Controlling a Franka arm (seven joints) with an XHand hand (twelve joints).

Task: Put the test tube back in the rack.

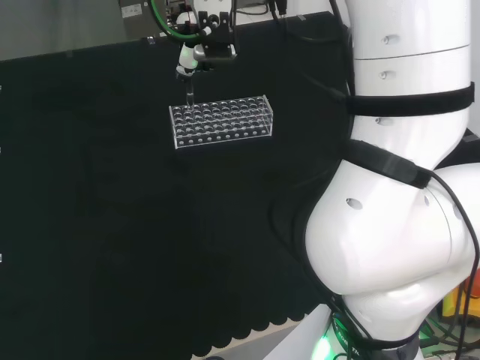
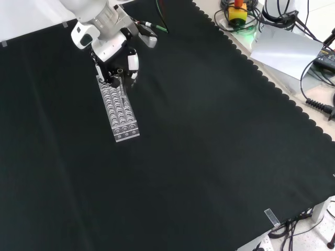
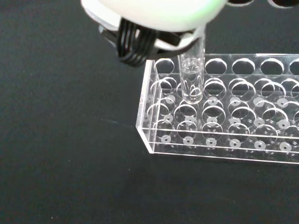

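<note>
A clear plastic test tube rack point(image 1: 221, 122) with many round holes lies on the black cloth. The black and white hand point(image 1: 196, 54) hangs above the rack's left end in the head view, its fingers curled round a clear test tube point(image 1: 189, 96) that points straight down. In the wrist view the test tube point(image 3: 190, 81) is upright, its round bottom at the level of the top holes near the end of the rack point(image 3: 219, 109). In the front view the hand point(image 2: 116, 56) covers the far end of the rack point(image 2: 121, 112).
Black cloth covers the bench around the rack. In the head view the arm's white links point(image 1: 397, 187) stand at the right. In the front view cables, a yellow and red device point(image 2: 238, 11) and a grey sheet point(image 2: 288, 49) lie beyond the cloth's scalloped edge at the upper right.
</note>
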